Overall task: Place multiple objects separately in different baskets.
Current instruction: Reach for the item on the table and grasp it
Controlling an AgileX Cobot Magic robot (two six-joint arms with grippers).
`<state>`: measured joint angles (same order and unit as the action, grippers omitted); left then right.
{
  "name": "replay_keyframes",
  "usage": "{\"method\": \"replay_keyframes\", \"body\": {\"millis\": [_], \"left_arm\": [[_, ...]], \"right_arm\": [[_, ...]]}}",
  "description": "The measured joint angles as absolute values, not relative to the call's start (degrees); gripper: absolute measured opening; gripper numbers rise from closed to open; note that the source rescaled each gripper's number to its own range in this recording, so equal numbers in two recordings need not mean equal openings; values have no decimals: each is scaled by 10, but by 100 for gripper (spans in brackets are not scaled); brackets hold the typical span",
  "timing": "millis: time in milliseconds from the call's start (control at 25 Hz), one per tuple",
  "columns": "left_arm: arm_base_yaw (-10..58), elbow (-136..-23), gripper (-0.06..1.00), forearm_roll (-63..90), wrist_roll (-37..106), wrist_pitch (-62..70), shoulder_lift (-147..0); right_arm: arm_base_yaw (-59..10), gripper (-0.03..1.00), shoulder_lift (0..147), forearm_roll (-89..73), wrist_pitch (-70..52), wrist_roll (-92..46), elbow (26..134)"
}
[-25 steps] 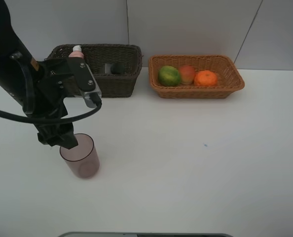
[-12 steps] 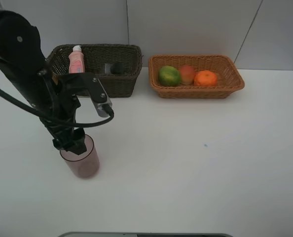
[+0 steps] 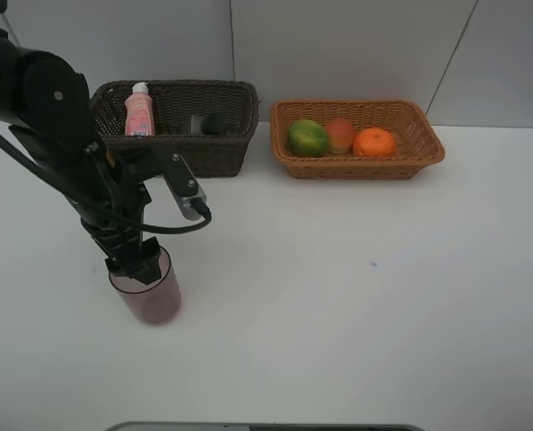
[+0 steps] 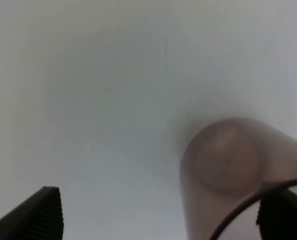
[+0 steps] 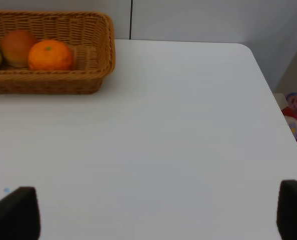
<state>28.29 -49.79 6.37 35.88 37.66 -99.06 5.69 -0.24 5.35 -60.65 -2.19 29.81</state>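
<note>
Mauve cup, high view: translucent cup [image 3: 146, 294] stands upright on the white table [image 3: 356, 296], near the table's left front, well apart from both baskets; its mouth faces up, long axis vertical
Left gripper, high view: left gripper [image 3: 136, 265] hangs at the cup's rim, fingertips pointing down; the cup sits directly below and slightly toward the camera from the tips; whether one tip is inside the mouth I cannot tell from here
Baskets, high view: dark brown basket [image 3: 235, 148] holds the pink bottle [image 3: 138, 111] upright at its left end and a dark bottle [image 3: 211, 124] lying down; tan basket [image 3: 428, 148] holds the green fruit [image 3: 307, 137], red-orange fruit [image 3: 340, 135] and orange [image 3: 374, 142] side by side
Nearer arm: left, by far; the right arm does not show in this view
Left wrist view: blurred; fingertips [image 4: 41, 215] set wide apart, nothing between them held; the cup [image 4: 228, 170] lies off centre, up against the other finger rather than midway
Judgement: the coming move turns on centring the spread across the rim, or one wall, before closing
Right wrist view: right gripper [image 5: 153, 212] with tips spread wide over bare table, empty; tan basket [image 5: 106, 55] far ahead
</note>
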Motion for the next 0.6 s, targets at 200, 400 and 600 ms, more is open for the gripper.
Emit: {"method": "replay_keyframes", "body": {"millis": [200,400,600], "left_arm": [[283,-498,100,68,359,365,-1016],[283,-498,99,70,359,346,-1026],[283,-498,67,71,359,341,-1026]], "right_arm": [[57,100,-2,53,-606,-22,298],[57,100,-2,53,-606,-22,298],[57,100,-2,53,-606,-22,298]]}}
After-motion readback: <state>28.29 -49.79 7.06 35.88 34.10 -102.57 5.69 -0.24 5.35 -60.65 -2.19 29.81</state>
